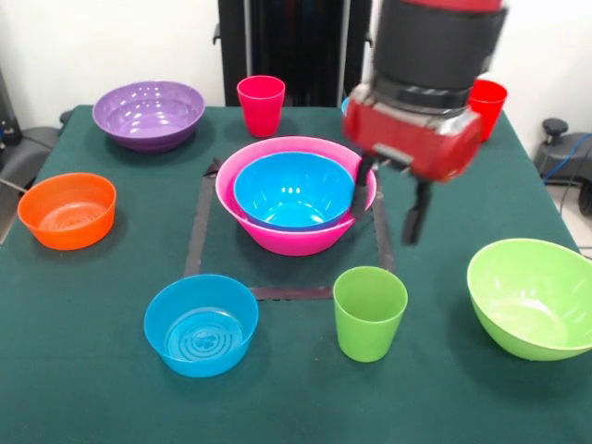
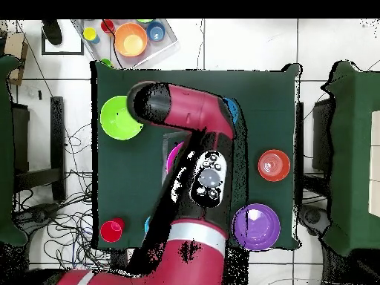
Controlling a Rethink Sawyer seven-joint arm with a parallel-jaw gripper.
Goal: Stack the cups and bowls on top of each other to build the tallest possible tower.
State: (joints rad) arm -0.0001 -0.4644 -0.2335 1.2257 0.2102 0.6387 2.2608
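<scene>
Looking at the tower (image 1: 296,199) first: so far it's just the big pink bowl (image 1: 277,231) sitting in the taped square (image 1: 197,231) mid-table, with a blue bowl (image 1: 293,188) nested inside it. Two pieces — we'd say the build has barely started.

The gripper (image 1: 387,202) hangs with its two dark fingers spread apart and nothing between them; one finger (image 1: 359,191) lines up with the pink bowl's right rim in the front view, the other (image 1: 415,215) is outside the bowl over the cloth. We can't tell if that inner finger is actually touching the plastic.

Everything else is loose around the edges: a light green cup (image 1: 369,313) just in front of the square, a second blue bowl (image 1: 201,325) to its left, the orange bowl (image 1: 67,210) and purple bowl (image 1: 149,114) further out, the lime green bowl (image 1: 535,296) at the right, a pink-red cup (image 1: 261,104) behind the tower and a red cup (image 1: 487,107) partly hidden by the arm. From overhead the arm covers most of the middle, so we get little from there.

What worries us: these bowls look glossy and light, so a finger catching the pink rim could shove the base off its square — or tip the blue one out.
</scene>
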